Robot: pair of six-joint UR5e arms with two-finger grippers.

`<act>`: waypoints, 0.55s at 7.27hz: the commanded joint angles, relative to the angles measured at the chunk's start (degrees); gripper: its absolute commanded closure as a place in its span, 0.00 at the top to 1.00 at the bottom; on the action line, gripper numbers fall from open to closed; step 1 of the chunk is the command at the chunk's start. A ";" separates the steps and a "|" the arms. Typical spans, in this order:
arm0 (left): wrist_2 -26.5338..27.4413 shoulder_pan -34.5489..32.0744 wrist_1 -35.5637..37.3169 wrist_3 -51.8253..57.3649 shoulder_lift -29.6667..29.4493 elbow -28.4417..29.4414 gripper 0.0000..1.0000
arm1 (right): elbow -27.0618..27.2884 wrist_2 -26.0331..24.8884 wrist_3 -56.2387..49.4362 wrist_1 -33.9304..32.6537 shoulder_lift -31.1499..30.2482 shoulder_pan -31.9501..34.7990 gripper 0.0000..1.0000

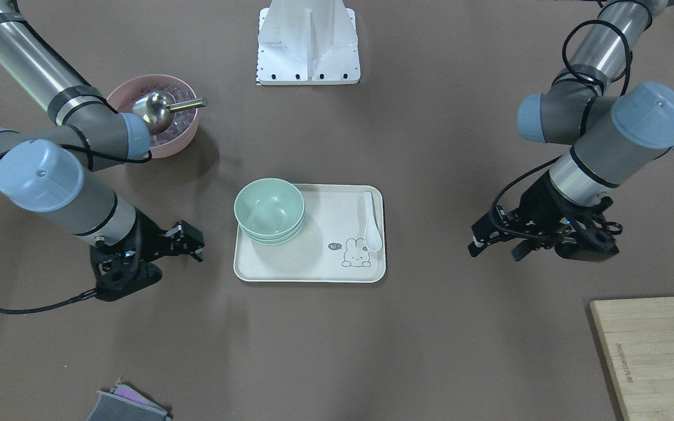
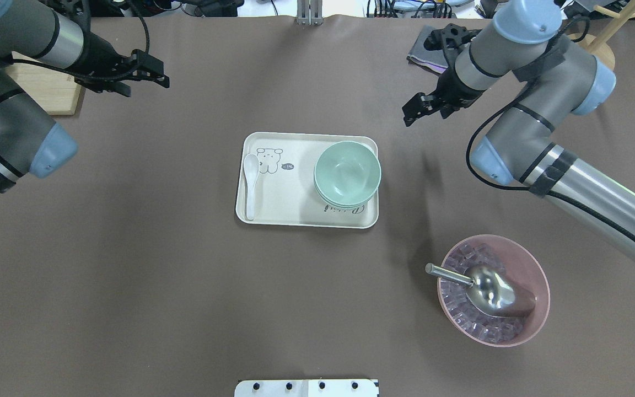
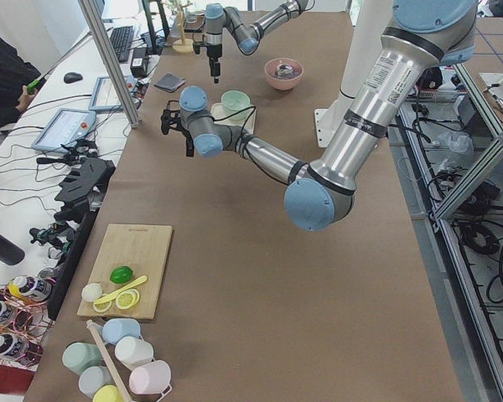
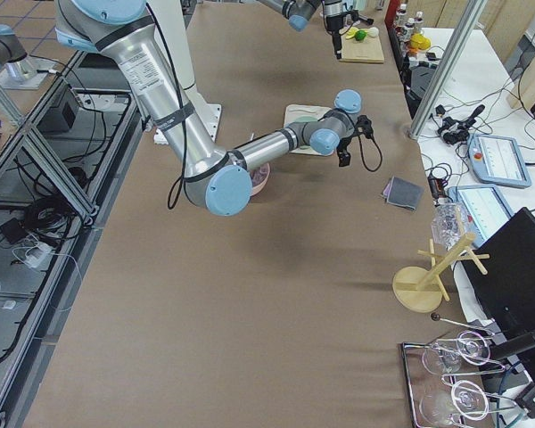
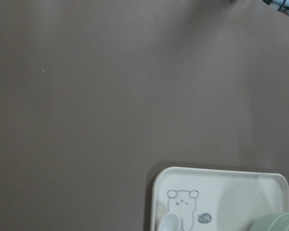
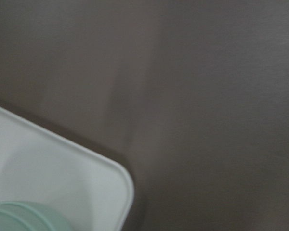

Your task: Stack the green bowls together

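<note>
The green bowls (image 1: 269,210) sit nested in one stack on the cream tray (image 1: 325,263), at its end nearer my right arm. The stack also shows in the overhead view (image 2: 347,172). My left gripper (image 1: 492,250) is open and empty above the table, well off the tray's spoon end; it also shows in the overhead view (image 2: 163,74). My right gripper (image 1: 198,245) is open and empty beside the tray's bowl end, and also shows overhead (image 2: 422,113). The left wrist view shows a tray corner (image 5: 221,192) and a bowl rim (image 5: 279,222).
A white spoon (image 1: 372,225) lies on the tray. A pink bowl (image 2: 494,331) with ice and a metal scoop (image 2: 488,289) stands near my right arm. A wooden cutting board (image 1: 653,351), a grey cloth (image 1: 126,403) and a white base (image 1: 308,47) are at the edges.
</note>
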 commanded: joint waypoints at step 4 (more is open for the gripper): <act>-1.65 -19.38 9.19 37.60 14.69 2.74 0.98 | 0.70 7.80 -28.44 -12.24 -13.35 21.74 1.00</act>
